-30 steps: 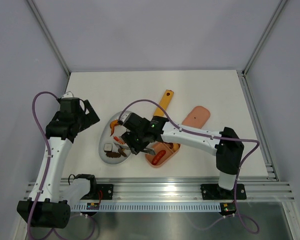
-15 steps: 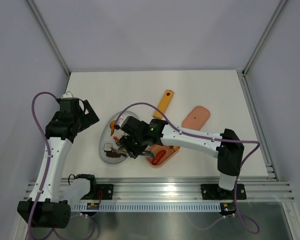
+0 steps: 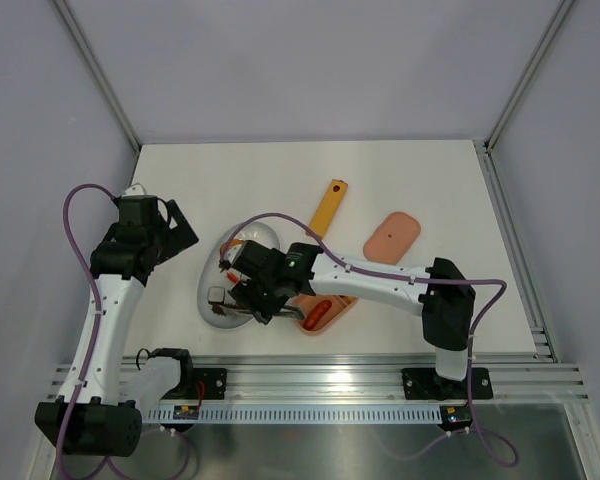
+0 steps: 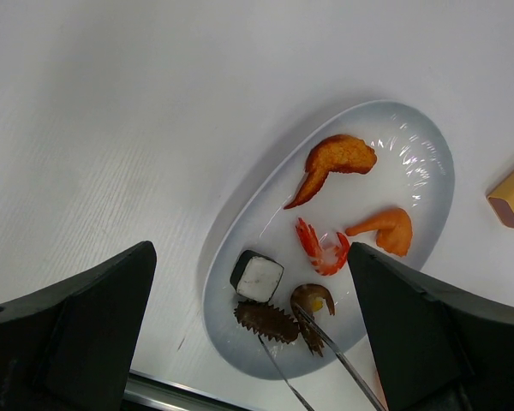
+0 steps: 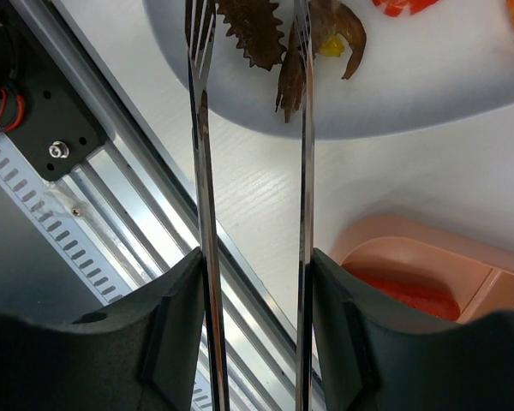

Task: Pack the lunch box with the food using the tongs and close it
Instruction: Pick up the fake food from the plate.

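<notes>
My right gripper (image 3: 263, 292) (image 5: 255, 257) is shut on the silvery tongs (image 5: 199, 171) (image 4: 325, 355). The tongs' tips stand apart on either side of a brown spiky piece (image 4: 267, 321) (image 5: 255, 34), beside a brown curl (image 4: 313, 297). On the same white plate (image 4: 415, 158) (image 3: 260, 238) lie a dark-and-white cube (image 4: 257, 276), a shrimp (image 4: 321, 248) and two orange pieces (image 4: 338, 158). The pink lunch box (image 3: 332, 318) (image 5: 385, 244) holds a red sausage (image 3: 318, 315) (image 5: 407, 295). Its lid (image 3: 393, 233) lies apart at the right. My left gripper (image 3: 175, 228) (image 4: 248, 257) hovers open, left of the plate.
A yellow-orange flat bar (image 3: 327, 205) (image 4: 510, 193) lies behind the plate and the lunch box. The metal rail (image 5: 111, 214) at the table's near edge runs just below the tongs.
My right arm has carried the tongs a little further over the plate, to its near end, where the tips now straddle the brown piece. The left arm has stayed still.
</notes>
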Controlling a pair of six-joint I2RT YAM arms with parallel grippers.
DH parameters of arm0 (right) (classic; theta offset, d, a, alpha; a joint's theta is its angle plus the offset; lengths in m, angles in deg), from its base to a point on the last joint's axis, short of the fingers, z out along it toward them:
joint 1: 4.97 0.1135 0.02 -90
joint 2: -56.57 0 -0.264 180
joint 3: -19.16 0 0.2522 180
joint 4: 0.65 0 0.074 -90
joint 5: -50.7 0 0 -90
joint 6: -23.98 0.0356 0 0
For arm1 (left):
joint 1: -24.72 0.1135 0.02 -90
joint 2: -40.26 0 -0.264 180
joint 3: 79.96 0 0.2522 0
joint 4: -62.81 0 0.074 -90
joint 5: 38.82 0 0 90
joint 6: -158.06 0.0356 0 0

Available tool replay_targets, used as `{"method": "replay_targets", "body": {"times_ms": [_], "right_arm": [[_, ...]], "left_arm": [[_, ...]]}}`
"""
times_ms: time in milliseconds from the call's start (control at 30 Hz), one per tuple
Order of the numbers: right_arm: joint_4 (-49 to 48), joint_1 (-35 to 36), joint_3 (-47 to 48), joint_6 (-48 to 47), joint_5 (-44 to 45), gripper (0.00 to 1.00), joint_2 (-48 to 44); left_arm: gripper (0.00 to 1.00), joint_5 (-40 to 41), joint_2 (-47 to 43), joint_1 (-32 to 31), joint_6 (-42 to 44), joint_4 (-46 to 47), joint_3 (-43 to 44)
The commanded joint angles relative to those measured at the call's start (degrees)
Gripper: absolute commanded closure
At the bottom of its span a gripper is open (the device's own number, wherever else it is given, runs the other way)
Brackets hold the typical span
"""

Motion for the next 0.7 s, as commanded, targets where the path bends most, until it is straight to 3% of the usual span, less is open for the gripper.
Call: {"method": "replay_targets", "body": {"times_ms": [0,667], "right_arm": [[0.86,0.77,3.07,-1.58,1.80,0.44,1.30],[3.77,2.62,5.89,-2.72,0.75,0.43,3.94]], "left_arm": [[0.01,-1.03,-0.73,0.31,0.69,1.61,0.57],[0.01,-1.21,-1.61,0.40,0.78,1.78,-0.22]]}}
